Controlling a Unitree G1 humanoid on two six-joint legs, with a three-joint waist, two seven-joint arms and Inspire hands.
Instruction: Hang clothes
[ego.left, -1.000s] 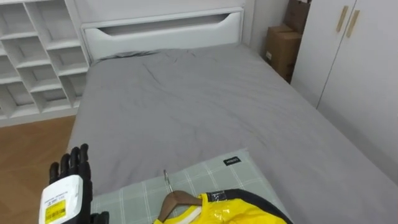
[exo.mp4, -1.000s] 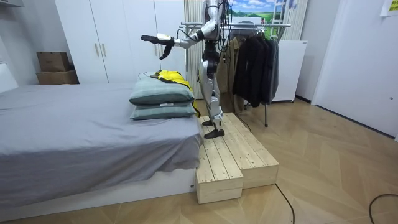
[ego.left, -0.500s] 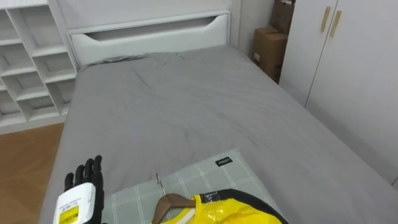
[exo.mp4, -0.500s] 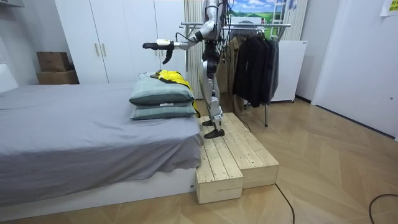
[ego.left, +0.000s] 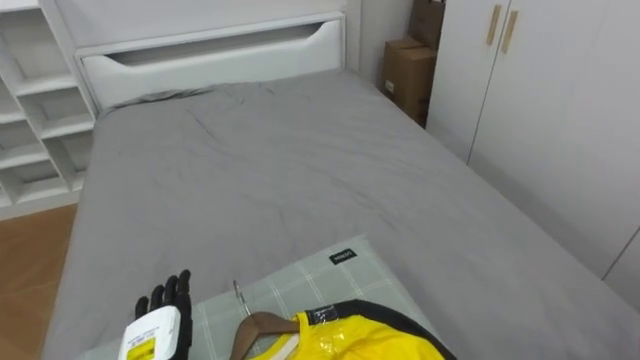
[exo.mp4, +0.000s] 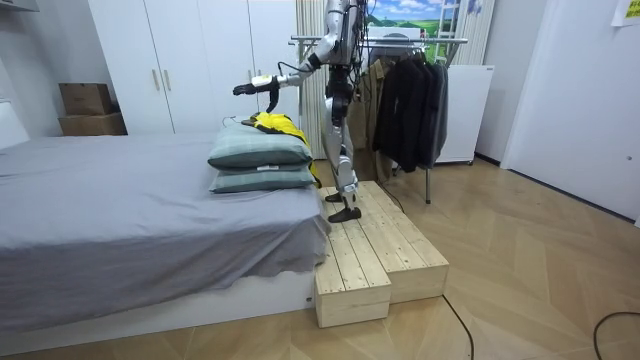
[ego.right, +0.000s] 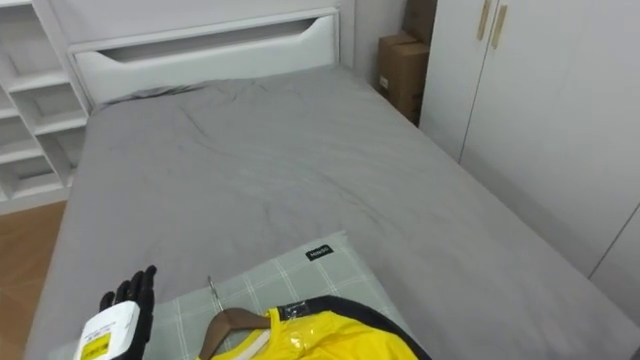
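Left hand (ego.left: 167, 300) hovers over the near edge of the top pillow (ego.left: 300, 283), fingers straight and spread, holding nothing. It sits just left of the hanger (ego.left: 262, 325), probably lining up to take it.

Yellow garment (ego.left: 352, 340) lies already on the hanger, on the pillow at the foot of the bed (ego.left: 280, 170).

Count: one garment, one hanger, two stacked pillows. One clothes rack (exo.mp4: 400, 42) stands behind the robot, so a turn is likely needed.

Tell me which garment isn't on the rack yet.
The yellow jacket, on its wooden hanger atop the stacked pillows; the dark clothes hang on the rack.
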